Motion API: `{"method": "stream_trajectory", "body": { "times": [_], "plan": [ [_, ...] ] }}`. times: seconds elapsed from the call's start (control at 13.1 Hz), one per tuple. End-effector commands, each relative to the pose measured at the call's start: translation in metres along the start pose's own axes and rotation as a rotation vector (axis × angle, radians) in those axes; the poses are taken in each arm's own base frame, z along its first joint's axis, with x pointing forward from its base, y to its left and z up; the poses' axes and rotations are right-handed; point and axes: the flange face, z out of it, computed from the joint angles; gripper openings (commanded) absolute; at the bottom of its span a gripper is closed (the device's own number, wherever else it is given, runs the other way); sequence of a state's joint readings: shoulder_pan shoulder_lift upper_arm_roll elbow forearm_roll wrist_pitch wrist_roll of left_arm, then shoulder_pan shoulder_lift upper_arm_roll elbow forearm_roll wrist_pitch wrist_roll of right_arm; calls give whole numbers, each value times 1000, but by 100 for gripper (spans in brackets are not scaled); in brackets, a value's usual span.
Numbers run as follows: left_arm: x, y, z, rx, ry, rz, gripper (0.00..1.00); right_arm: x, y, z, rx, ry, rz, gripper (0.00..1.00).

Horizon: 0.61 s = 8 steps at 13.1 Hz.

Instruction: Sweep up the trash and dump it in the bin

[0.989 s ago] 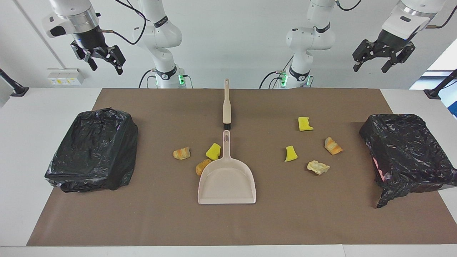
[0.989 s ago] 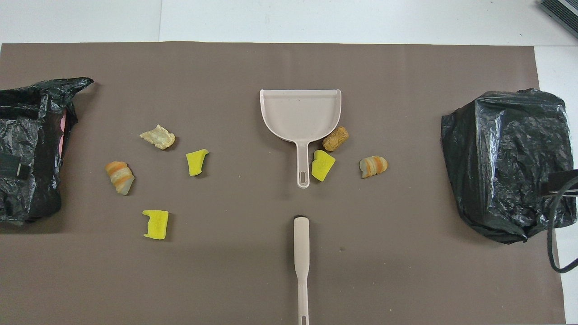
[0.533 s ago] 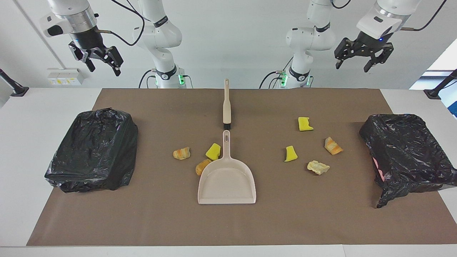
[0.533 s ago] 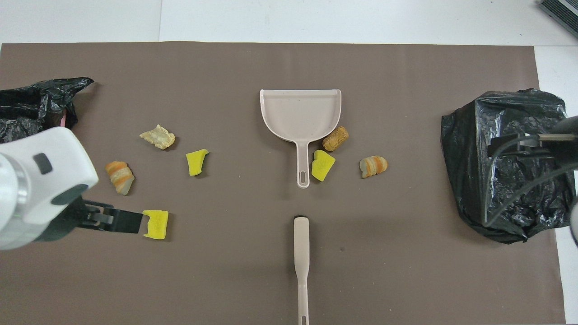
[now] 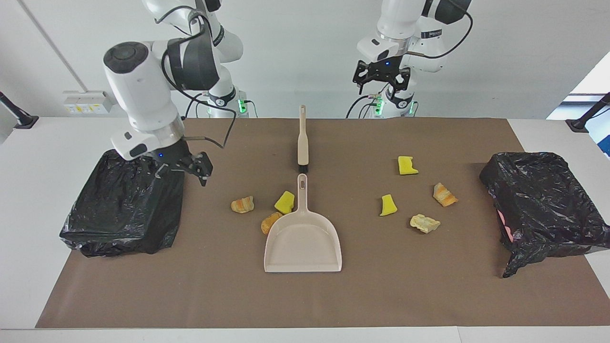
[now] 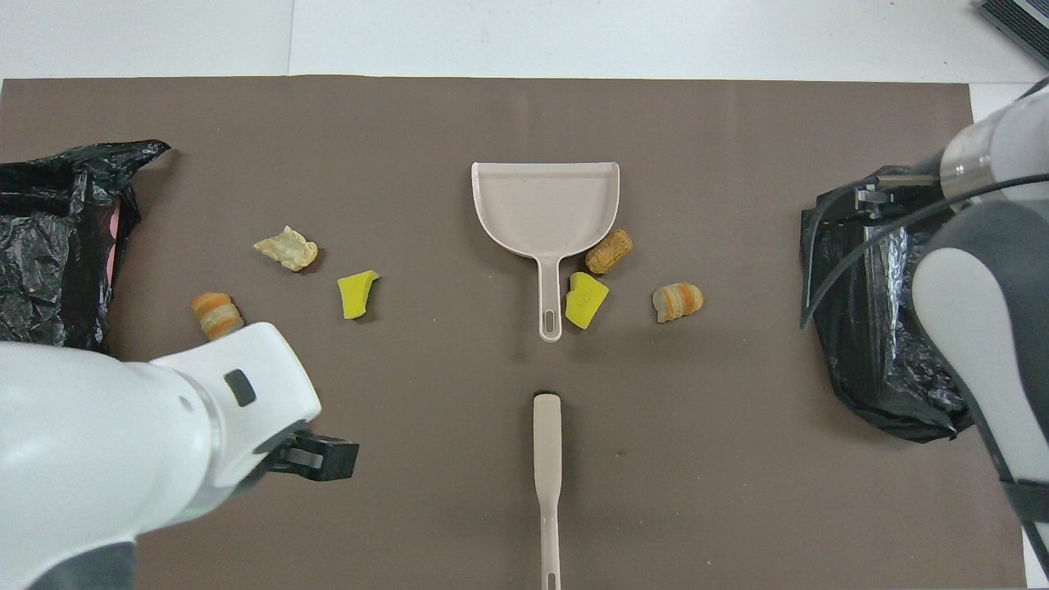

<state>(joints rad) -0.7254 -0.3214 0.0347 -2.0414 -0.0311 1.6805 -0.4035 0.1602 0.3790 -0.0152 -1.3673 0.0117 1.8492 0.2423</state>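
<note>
Seven trash lumps lie on the brown mat. Three lie by the beige dustpan (image 5: pixel 303 243) (image 6: pixel 545 205): a striped one (image 5: pixel 242 205), a yellow one (image 5: pixel 285 202) and an orange one (image 5: pixel 270 222). The others lie toward the left arm's end: yellow lumps (image 5: pixel 407 165) (image 5: pixel 388 205), a striped lump (image 5: pixel 444 194) and a pale lump (image 5: pixel 424 223). The beige brush (image 5: pixel 302 143) (image 6: pixel 547 459) lies nearer to the robots than the dustpan. My right gripper (image 5: pixel 183 172) is open and empty, over the inner edge of a black-bagged bin (image 5: pixel 124 200). My left gripper (image 5: pixel 381 85) (image 6: pixel 328 459) is open and empty, high over the mat's near edge.
A second black-bagged bin (image 5: pixel 543 200) (image 6: pixel 49 238) stands at the left arm's end. In the overhead view the left arm covers the yellow lump nearest the robots, and the right arm covers part of the bin (image 6: pixel 869 328) at its end.
Both arms swung in from the table's outer ends. The right gripper came down over the bin's inner edge. The left gripper moved toward the middle, still high. Nothing on the mat moved.
</note>
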Motion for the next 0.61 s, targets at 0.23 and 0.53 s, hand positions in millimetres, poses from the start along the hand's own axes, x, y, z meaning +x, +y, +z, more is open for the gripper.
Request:
{"method": "stream_trajectory", "body": {
  "times": [0.23,0.53],
  "plan": [
    [-35,67,52,-66,23,9,100,-9,-139,59,38,-50,104,100],
    [-52,96,86,-76,36,13,100,-40,-189,81,52,-83,45,100]
  ]
}}
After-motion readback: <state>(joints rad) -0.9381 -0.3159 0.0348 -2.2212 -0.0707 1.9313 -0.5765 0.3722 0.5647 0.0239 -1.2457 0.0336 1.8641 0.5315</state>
